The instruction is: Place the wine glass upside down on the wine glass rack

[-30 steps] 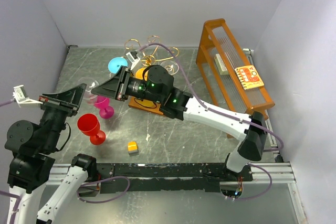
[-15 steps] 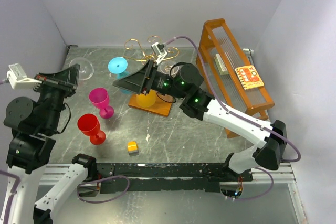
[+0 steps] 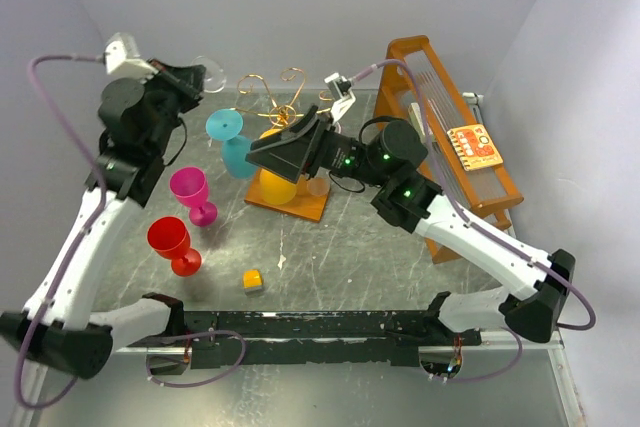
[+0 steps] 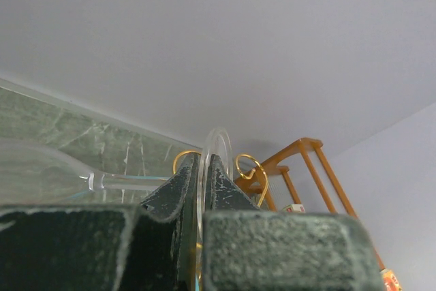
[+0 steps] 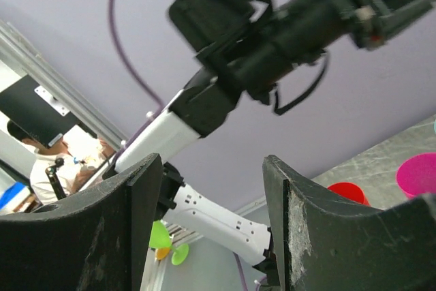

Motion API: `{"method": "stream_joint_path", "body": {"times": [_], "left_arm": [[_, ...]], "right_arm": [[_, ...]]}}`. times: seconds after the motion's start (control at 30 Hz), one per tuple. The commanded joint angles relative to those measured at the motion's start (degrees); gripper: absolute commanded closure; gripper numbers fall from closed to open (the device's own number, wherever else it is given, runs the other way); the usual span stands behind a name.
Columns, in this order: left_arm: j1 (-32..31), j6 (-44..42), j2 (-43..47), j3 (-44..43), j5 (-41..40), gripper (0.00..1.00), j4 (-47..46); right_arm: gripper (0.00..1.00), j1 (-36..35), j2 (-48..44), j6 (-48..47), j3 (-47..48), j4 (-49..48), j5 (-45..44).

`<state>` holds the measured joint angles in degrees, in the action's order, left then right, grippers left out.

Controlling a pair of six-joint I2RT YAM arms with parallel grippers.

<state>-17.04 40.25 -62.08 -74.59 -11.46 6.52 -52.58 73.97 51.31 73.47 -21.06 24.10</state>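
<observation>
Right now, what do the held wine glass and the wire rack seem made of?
The wine glass looks like clear glass or plastic: the table shows through its bowl. The wine glass rack seems thin gold-finished metal wire on an orange-brown base, probably wood.

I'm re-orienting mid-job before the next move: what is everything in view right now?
wine glass: 2, clear, one held off the table, far left, the other hanging on the rack
wine glass rack: 1, gold wire on an orange-brown base, far centre
cyan glass: 1, cyan, just left of the rack
yellow glass: 1, yellow, at the rack's base
magenta glass: 1, magenta, upright, table left
red glass: 1, red, upright, nearer than the magenta one
small block: 1, yellow-orange, near centre
slatted frame: 1, orange wood, right side
table: 1, grey marbled
left arm: raised, jaws shut on the held clear glass's foot
right arm: over the rack, jaws open, nothing between them
</observation>
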Motion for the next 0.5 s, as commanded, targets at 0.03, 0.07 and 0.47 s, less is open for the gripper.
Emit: {"method": "stream_joint_path", "body": {"times": [0.03, 0.07, 0.47], "left_arm": [[0.16, -0.80, -6.23, -3.63, 6.74, 0.93, -9.67], [0.21, -0.68, -6.80, -3.23, 7.22, 0.93, -10.72], [0.42, 4.58, -7.98, 0.67, 14.25, 0.93, -12.92]], "right_arm": [[0.40, 0.32, -2.74, -4.25, 1.22, 4.05, 0.32], [0.40, 0.29, -3.21, -4.24, 0.85, 4.12, 0.19], [0.40, 0.35, -7.18, -4.64, -3.22, 4.75, -1.69]]}}
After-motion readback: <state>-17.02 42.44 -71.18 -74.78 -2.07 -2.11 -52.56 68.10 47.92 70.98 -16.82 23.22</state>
